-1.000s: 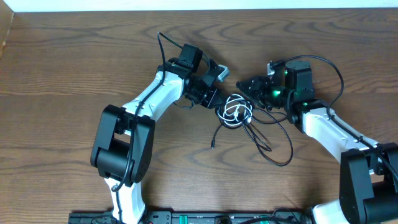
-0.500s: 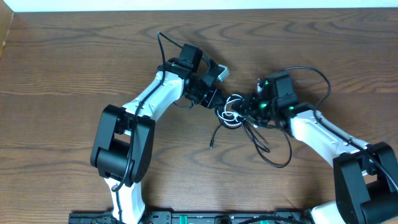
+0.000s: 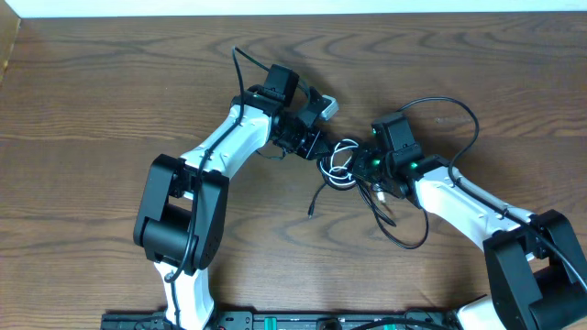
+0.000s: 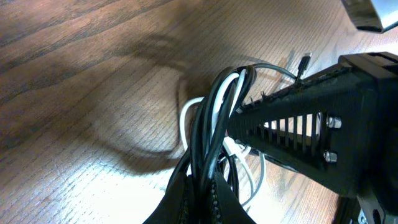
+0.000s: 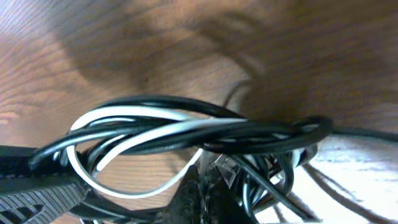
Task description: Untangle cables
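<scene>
The cables (image 3: 343,165) lie knotted mid-table, black strands wound with a white one. My left gripper (image 3: 319,149) reaches in from the upper left and is shut on the bundle (image 4: 214,118), which rises from between its fingers (image 4: 186,199). My right gripper (image 3: 364,166) has come in from the right and is shut in the knot, with black strands and a small plug (image 5: 227,167) crowded at its fingertips. The twisted black and white bundle (image 5: 186,132) runs across just above them. In the left wrist view, the right gripper's ribbed finger (image 4: 298,121) presses against the tangle.
A loose black cable loop (image 3: 415,229) trails from the knot toward the lower right. One plug end (image 3: 313,215) lies below the tangle. The right arm's own thick wire (image 3: 463,108) arches above its wrist. The table's far edge (image 3: 293,13) runs along the top.
My right gripper has moved down into the knot and closed its jaws there. The left gripper has kept its hold and place.
</scene>
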{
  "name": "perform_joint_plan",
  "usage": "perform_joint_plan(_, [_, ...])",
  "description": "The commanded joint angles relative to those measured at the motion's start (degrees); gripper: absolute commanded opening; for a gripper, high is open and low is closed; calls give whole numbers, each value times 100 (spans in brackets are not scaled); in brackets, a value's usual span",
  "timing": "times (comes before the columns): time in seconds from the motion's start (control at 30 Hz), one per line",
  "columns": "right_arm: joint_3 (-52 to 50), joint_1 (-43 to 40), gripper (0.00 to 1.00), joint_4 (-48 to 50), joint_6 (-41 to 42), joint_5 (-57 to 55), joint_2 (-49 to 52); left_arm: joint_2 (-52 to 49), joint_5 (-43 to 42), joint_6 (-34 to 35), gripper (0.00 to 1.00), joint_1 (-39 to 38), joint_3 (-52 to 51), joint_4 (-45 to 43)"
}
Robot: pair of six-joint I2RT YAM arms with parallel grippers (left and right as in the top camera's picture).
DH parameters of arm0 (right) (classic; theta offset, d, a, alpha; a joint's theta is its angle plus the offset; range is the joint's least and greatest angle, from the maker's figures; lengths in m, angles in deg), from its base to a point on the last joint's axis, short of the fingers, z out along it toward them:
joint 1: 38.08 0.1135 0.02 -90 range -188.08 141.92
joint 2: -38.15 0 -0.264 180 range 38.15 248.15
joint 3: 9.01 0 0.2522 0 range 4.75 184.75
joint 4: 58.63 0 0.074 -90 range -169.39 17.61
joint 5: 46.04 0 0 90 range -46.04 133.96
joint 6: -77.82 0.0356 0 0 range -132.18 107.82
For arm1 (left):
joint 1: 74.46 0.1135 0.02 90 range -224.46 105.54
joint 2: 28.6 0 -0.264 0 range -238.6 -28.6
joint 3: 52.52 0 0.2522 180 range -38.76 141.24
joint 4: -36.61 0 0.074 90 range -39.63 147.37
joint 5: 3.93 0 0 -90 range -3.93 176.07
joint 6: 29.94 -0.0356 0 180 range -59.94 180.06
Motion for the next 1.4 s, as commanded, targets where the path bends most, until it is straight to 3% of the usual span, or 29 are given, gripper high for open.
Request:
perform_joint_plan(0.0, [44,-44,1,24,-586,-20,52,192,101,37,8,-7,109,4])
perform_joint_plan(0.27, [48,-588,1,588,-1965,1665,-490,192,1390,597,8,-7,96,179])
perform_joint_plan(0.77, [48,-1169,1,2511,-2363,3602,-1152,192,1410,595,9,-7,92,245])
perform_joint_plan(0.93, [48,-1220,2,2085,-2361,3206,-1150,190,1408,595,8,-7,87,256])
perform_joint_plan(1.1, [48,-1137,29,1272,-2363,2577,-1141,190,1408,595,13,-7,87,249])
perform_joint_plan(1.37, [46,-758,36,339,-2057,1954,-984,190,1408,595,17,-7,87,234])
